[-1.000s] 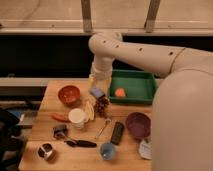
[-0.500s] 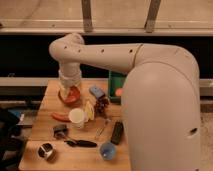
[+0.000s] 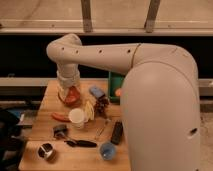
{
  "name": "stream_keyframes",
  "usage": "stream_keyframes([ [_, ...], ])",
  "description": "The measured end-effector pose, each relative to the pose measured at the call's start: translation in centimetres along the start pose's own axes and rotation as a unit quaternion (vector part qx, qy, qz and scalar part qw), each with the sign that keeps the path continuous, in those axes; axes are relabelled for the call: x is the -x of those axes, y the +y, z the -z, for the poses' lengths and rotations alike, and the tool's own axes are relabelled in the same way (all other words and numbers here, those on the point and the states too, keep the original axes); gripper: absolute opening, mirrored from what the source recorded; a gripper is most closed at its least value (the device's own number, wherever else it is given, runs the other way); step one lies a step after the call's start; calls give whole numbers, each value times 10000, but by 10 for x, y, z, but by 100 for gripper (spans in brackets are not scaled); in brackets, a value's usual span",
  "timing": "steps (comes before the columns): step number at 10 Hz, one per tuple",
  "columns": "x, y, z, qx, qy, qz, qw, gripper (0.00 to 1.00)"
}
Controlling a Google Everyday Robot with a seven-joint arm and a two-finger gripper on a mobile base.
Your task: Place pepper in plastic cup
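The pepper (image 3: 60, 117), slim and red-orange, lies on the wooden table (image 3: 50, 102) at the left, just left of a cream-white cup (image 3: 77, 118). The plastic cup (image 3: 107, 150), small and light blue, stands near the table's front edge, right of centre. My gripper (image 3: 67, 91) hangs below the white wrist over an orange bowl (image 3: 72, 96) at the back left, behind the pepper and far from the plastic cup. I see nothing held in it.
A black remote (image 3: 117, 132) lies just behind the plastic cup. A metal tin (image 3: 46, 151) stands front left, with a dark utensil (image 3: 80, 143) beside it. A green tray (image 3: 113, 86) with a small orange item (image 3: 118, 92) is mostly hidden by my arm, which covers the right side.
My arm has swung left, from the green tray to over the orange bowl. Its body now fills the right of the view. The pepper and cups have not moved.
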Motion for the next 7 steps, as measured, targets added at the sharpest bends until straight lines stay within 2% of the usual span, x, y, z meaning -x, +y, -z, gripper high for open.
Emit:
stream_keyframes([
  [1,0,0,-2,-36,34,55,10000,61],
  [3,8,17,-15,-15,106,306,9995,61],
  [5,31,43,-34,73,139,609,9980,61],
  [7,50,78,-65,262,178,1008,9944,61],
])
